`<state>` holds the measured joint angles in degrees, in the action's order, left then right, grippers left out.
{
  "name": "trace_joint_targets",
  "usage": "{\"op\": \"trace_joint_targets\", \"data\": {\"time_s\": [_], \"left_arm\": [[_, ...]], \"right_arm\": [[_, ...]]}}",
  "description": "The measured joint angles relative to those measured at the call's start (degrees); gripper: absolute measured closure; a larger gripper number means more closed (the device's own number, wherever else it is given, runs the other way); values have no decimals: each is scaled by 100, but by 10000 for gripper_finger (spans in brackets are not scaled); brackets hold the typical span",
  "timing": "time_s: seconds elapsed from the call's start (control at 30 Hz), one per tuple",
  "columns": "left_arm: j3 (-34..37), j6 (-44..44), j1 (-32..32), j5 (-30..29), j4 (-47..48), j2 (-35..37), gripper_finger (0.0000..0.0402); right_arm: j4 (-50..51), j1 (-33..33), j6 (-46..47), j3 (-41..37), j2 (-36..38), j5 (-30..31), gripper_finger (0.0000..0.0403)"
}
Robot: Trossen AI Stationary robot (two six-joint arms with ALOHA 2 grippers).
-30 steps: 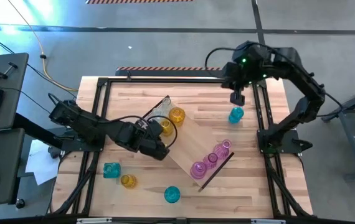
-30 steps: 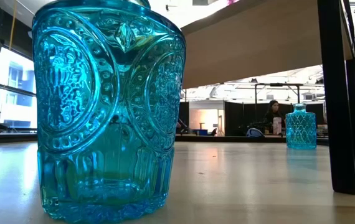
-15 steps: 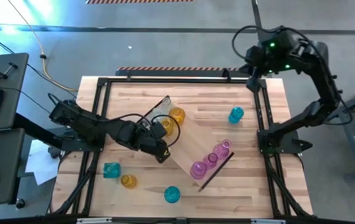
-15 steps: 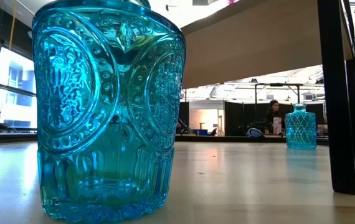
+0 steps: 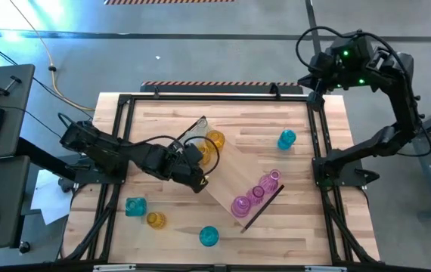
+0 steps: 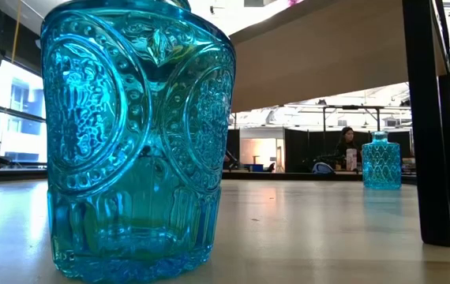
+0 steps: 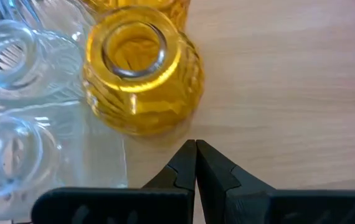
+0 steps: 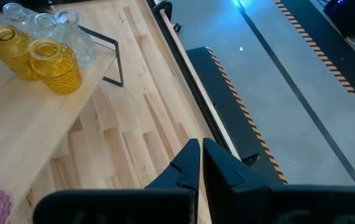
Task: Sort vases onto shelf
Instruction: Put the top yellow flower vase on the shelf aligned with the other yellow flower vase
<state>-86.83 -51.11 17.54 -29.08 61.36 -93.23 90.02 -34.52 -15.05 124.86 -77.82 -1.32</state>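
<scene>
From above, the shelf lies slantwise in the middle of the table. At its far left end stand clear vases and two yellow vases; at its near right end stand three pink vases. The left pincer is clenched and empty, over the shelf just beside the yellow pair. The right pincer is also clenched and empty, lifted over the far right corner of the table. I judge the sorting is about half done: one teal vase waits on the table at the far right, and two teal vases and a yellow one wait along the near edge.

At table height, a big teal vase fills the near left, and the shelf's dark end piece stands at the right.

The left wrist camera shows the shut fingertips near a yellow vase, not touching it.

The right wrist camera shows the shut tips above the table edge.

The next move, I think, asks a pincer to release its fingers and go to a loose vase. The glass already on the shelf stands close together, so an arm could easily knock it.
</scene>
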Motion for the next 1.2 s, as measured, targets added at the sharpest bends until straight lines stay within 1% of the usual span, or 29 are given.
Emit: {"op": "trace_joint_targets", "data": {"time_s": [0.43, 0.93, 1.07, 1.2], "left_arm": [[0, 382, -298, 4, -291, 2, 401], [0, 566, -372, 155, -308, 2, 401], [0, 839, -395, 155, -494, 2, 401], [0, 837, -441, 175, -537, 2, 401]], "right_arm": [[0, 0, 0, -11, -9, -68, 403], [0, 0, -22, -11, -22, -74, 403], [0, 0, 64, -11, -22, -94, 403], [0, 2, 129, -11, -22, -98, 403]]}}
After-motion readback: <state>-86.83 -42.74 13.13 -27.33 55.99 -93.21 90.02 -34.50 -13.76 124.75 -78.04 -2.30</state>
